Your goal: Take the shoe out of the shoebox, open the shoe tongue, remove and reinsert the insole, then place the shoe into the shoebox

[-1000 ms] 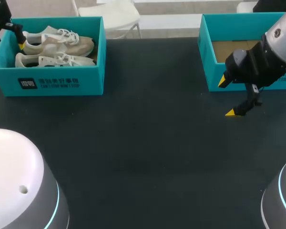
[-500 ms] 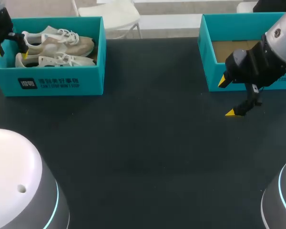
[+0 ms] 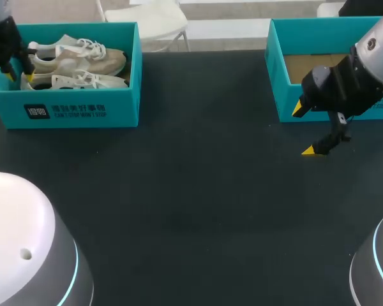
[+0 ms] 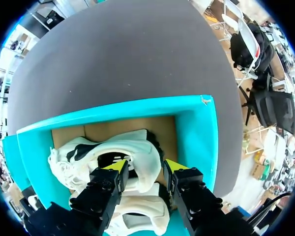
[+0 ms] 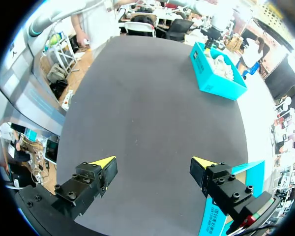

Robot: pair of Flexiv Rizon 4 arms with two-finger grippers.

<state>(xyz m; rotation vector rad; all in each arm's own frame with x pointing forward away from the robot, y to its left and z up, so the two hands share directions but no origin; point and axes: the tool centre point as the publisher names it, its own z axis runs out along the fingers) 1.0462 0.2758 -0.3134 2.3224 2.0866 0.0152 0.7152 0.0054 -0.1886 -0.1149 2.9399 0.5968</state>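
Two white and beige shoes (image 3: 76, 58) lie side by side in the teal shoebox (image 3: 76, 109) at the table's back left. My left gripper (image 3: 19, 70) is down inside that box at the heel end. In the left wrist view the left gripper (image 4: 146, 166) is part shut astride the heel collar of one shoe (image 4: 113, 150): one fingertip stands inside the opening, the other outside the heel. The second shoe (image 4: 142, 211) lies under the gripper. My right gripper (image 3: 305, 129) hangs open over the table in front of the other teal box (image 3: 277, 76), holding nothing.
The right-hand teal box shows a bare cardboard floor (image 3: 309, 64). Dark tabletop (image 3: 191, 191) stretches between the two boxes. In the right wrist view the right gripper (image 5: 152, 163) looks across it toward the far shoebox (image 5: 217, 74).
My left gripper has moved down into the shoebox and its fingers have come closer together around the shoe's heel. The right arm has not moved.
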